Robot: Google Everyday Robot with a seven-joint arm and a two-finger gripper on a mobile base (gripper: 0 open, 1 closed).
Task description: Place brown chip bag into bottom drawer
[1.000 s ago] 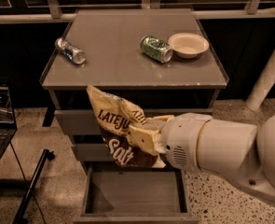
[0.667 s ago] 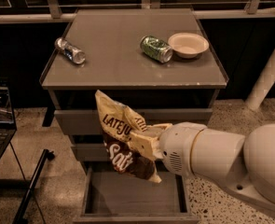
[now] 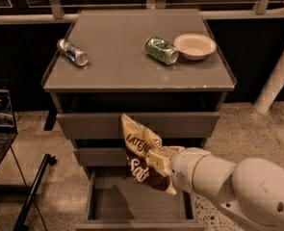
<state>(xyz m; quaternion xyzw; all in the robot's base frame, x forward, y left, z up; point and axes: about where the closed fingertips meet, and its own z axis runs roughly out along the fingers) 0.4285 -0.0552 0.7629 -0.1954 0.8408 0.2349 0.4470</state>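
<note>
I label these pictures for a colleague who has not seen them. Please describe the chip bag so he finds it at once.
Start at the grey cabinet. In front of its drawers, above the open bottom drawer, the gripper holds the brown chip bag. It is crinkled, cream above and dark brown below, unlike the green can, the silver can and the bowl on the cabinet top.

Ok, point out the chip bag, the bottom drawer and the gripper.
brown chip bag (image 3: pixel 140 171), camera view, dark lower half.
bottom drawer (image 3: pixel 127 203), camera view, bare floor inside.
gripper (image 3: pixel 155 159), camera view, gripping the bag above the drawer.
</note>
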